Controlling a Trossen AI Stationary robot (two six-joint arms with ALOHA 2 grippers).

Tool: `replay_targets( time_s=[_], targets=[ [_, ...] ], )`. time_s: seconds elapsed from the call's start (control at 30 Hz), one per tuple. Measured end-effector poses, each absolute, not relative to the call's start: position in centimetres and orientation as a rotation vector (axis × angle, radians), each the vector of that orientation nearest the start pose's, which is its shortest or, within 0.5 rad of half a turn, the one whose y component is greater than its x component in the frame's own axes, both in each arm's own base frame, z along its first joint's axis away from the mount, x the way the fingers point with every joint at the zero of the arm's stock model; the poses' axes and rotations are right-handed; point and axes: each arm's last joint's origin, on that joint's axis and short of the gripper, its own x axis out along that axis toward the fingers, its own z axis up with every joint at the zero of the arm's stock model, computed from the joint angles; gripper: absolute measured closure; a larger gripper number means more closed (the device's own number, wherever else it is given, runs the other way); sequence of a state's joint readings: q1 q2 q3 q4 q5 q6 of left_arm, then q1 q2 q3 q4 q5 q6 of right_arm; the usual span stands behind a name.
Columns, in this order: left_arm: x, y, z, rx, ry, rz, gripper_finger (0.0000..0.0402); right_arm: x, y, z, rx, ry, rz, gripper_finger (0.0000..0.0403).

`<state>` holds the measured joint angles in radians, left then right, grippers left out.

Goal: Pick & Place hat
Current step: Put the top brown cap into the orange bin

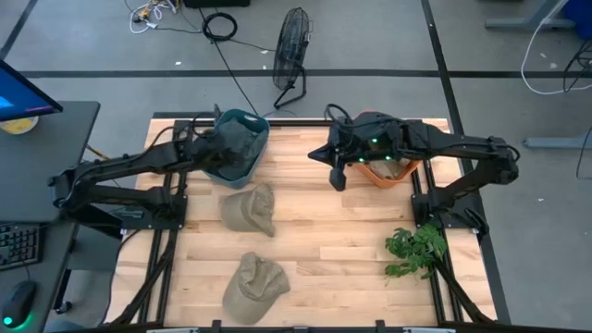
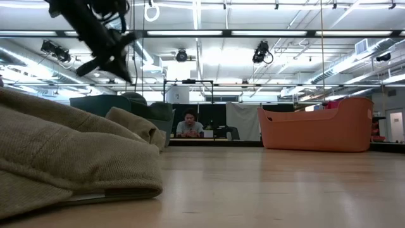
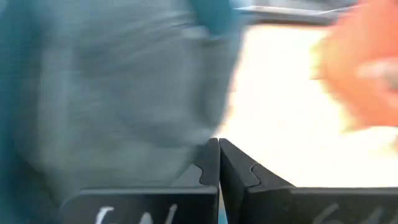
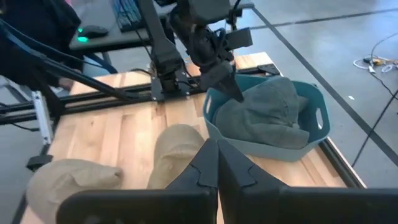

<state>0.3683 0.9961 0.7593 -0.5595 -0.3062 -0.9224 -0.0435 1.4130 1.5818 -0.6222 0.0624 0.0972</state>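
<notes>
A grey hat lies inside the teal basket at the table's far left. Two khaki hats rest flat on the wood, one just in front of that basket and one near the front edge. My left gripper hangs above the teal basket's near-left rim, shut and empty; in the low view it is well above the basket. My right gripper hovers beside the orange basket, shut and empty, its fingers pointing toward the teal basket.
A green plant lies by the right edge of the table. The orange basket stands at the far right. Bare wood stretches between the khaki hats and the plant. A floor fan and cables lie beyond the far edge; a person sits in the room behind.
</notes>
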Motion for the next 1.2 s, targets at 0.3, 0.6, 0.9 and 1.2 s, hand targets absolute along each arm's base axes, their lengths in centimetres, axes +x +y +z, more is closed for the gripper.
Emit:
replay_targets(
  time_s=[0.3, 0.6, 0.9, 1.2],
  targets=[
    [19.9, 4.0, 28.3, -0.845, 0.355, 0.522, 0.0399, 24.1, -1.4, 45.8, 0.119, 0.321, -0.251, 0.0403],
    [21.2, -0.5, 27.8, -0.781, 0.445, 0.322, 0.0359, 19.3, -1.9, 48.0, 0.045, 0.219, -0.465, 0.0403],
    [22.4, -4.4, 26.2, -0.777, 0.566, 0.206, 0.0281, 19.6, -1.6, 47.0, 0.088, 0.322, -0.355, 0.0398],
    [23.6, -7.2, 22.9, -0.885, 0.771, 0.212, 0.0253, 23.4, -1.0, 43.6, 0.166, 0.578, -0.134, 0.0398]
  ],
)
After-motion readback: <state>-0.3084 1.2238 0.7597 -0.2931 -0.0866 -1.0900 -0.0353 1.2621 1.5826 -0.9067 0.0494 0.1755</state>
